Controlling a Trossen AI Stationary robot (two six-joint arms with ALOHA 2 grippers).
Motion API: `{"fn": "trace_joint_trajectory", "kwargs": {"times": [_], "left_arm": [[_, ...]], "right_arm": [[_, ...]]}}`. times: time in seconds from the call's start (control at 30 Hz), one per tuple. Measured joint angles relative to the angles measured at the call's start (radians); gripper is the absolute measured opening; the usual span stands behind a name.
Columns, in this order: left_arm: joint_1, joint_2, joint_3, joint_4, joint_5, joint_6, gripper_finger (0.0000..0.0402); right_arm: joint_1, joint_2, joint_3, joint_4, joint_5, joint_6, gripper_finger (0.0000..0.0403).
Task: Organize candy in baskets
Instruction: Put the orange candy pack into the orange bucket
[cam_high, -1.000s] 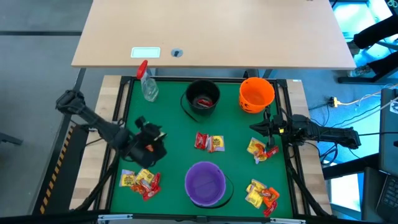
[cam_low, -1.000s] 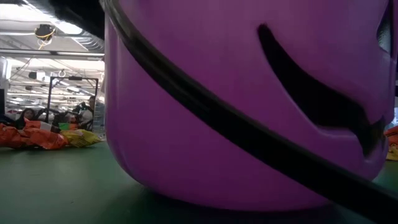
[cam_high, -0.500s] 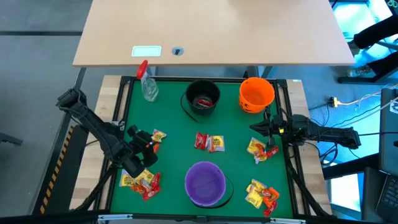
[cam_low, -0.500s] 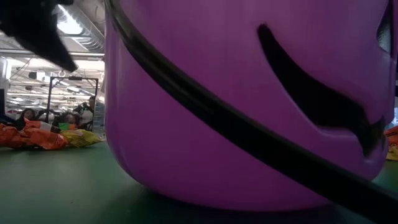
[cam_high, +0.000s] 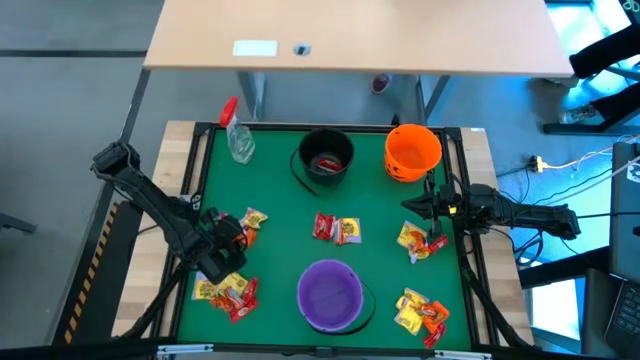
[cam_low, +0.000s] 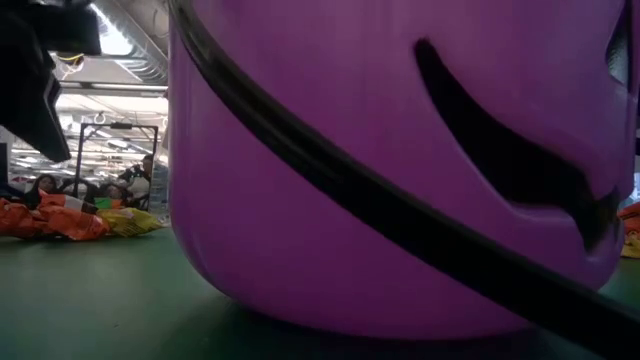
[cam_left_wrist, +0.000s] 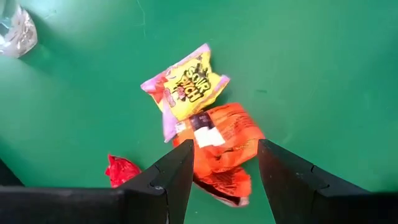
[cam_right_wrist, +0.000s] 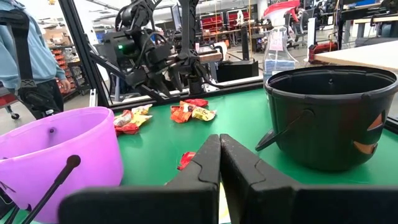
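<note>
My left gripper (cam_high: 232, 238) hangs open over the table's left half, slanting down. Its fingers stand on either side of an orange-red candy packet (cam_left_wrist: 221, 140) without touching it. A yellow packet (cam_left_wrist: 186, 84) overlaps that packet's far end, and a small red candy (cam_left_wrist: 121, 169) lies beside them. The black basket (cam_high: 327, 158) and the orange basket (cam_high: 412, 150) stand at the far edge. The purple basket (cam_high: 330, 295) stands near the front. My right gripper (cam_high: 410, 205) waits shut at the right side, level above the table.
More candy lies in heaps at the near left (cam_high: 225, 290), the centre (cam_high: 337, 229), the right (cam_high: 420, 240) and the near right (cam_high: 420, 312). A clear spray bottle (cam_high: 236, 135) stands at the far left corner. A person (cam_right_wrist: 25, 56) stands beyond the table.
My left gripper has sunk and gone toward the table's near left, tipping further downward. That uncovered the yellow and orange-red packets, which now lie just ahead of its fingers. The pale wooden desk beyond the far edge has shifted away from the table.
</note>
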Motion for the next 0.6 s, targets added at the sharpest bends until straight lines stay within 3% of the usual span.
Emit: {"fn": "trace_joint_trajectory", "kwargs": {"times": [0.33,0.6], "left_arm": [[0.11,0.0,-0.102,0.005,0.107,-0.091,0.0166],[0.159,-0.037,-0.186,0.223,0.114,-0.001,0.0166]], "right_arm": [[0.0,0.0,0.0,0.0,0.0,0.0,0.001],[0.0,0.0,0.0,0.0,0.0,0.0,0.001]]}}
